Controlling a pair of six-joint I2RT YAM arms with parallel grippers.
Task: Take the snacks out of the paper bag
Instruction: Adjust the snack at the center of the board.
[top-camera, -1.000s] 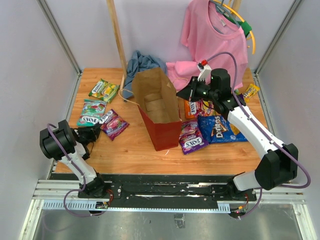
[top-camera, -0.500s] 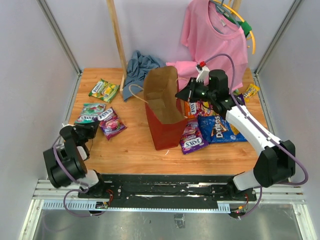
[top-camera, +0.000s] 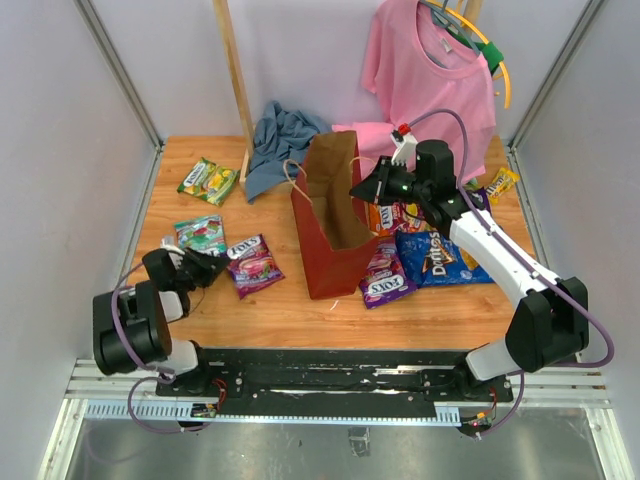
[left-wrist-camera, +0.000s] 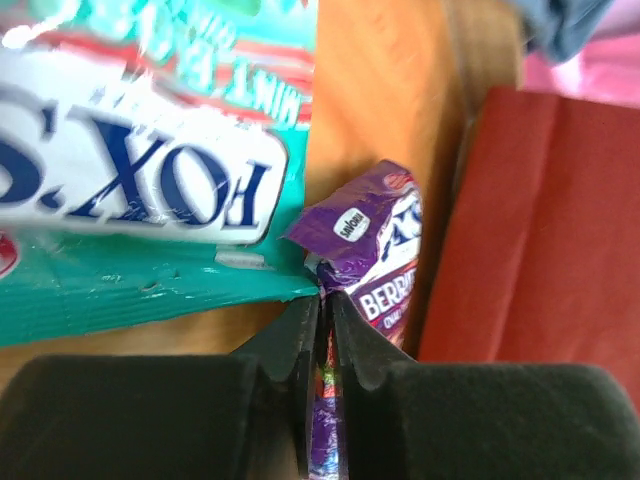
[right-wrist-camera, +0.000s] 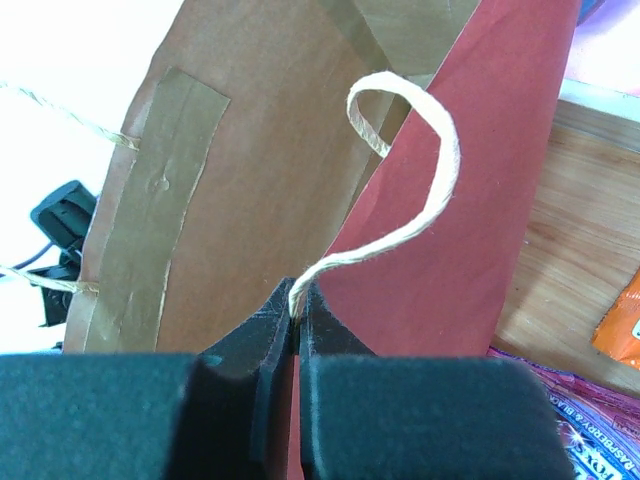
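We judge the task not yet done. The paper bag stands mid-desk. From above, what we can see of its inside is bare brown paper, though its bottom is partly hidden. Snacks lie out on both sides. At the bag's 9 o'clock are a teal packet and a purple packet, and at 10 o'clock green-yellow packets. Between 2 and 4 o'clock lie an orange packet and the Doritos bag.

The left claw is clenched on the purple packet, which seems to rest on the desk. Letting it go, and checking the bag's bottom, does not look like all that remains. The right claw grips the bag's rim at its 2 o'clock edge.

The left wrist view adds the grip itself: the left claw pinches the crimped end of the purple packet, with the teal packet just beside. The right wrist view shows the right claw closed on the rim together with the end of the twine handle, which is too small to make out from overhead.
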